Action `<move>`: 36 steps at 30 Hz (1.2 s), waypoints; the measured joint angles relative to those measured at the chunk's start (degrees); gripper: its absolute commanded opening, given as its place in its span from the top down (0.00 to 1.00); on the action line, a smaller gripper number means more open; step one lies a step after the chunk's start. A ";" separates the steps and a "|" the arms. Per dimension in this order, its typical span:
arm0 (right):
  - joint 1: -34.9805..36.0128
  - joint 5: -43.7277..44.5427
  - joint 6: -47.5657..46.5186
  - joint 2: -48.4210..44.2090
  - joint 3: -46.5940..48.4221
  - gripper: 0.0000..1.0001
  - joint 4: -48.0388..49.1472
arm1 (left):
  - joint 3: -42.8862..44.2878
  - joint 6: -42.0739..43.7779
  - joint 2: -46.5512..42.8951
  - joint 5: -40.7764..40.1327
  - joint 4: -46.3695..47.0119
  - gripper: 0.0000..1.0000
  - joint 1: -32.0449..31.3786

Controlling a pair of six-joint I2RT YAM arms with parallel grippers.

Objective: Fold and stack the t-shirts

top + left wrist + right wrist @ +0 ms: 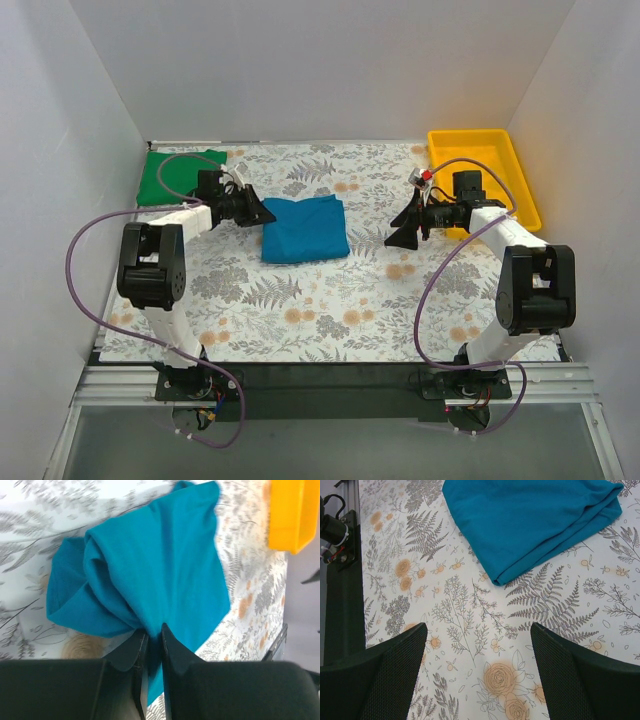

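Note:
The teal-blue t-shirt lies folded in the middle of the floral cloth; it also shows in the left wrist view and the right wrist view. My left gripper is at the shirt's left edge, shut on a pinch of the teal fabric. The bright green t-shirt lies folded at the far left corner. My right gripper is open and empty over bare cloth, to the right of the teal shirt and apart from it.
A yellow plastic tray stands at the far right, also seen in the left wrist view. White walls close in both sides. A black rail runs along the table's edge.

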 measured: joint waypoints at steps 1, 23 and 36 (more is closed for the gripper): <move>0.00 0.00 -0.02 0.07 0.00 0.10 0.00 | 0.22 -0.09 0.76 -0.76 -0.57 1.00 0.13; 0.00 -0.44 -0.31 1.31 0.00 0.11 -0.52 | -2.45 -11.61 1.84 -14.08 -3.61 0.30 4.09; 0.00 -0.44 -0.52 1.73 0.00 0.11 -1.18 | 6.05 -14.58 10.27 -10.16 -2.64 0.52 3.80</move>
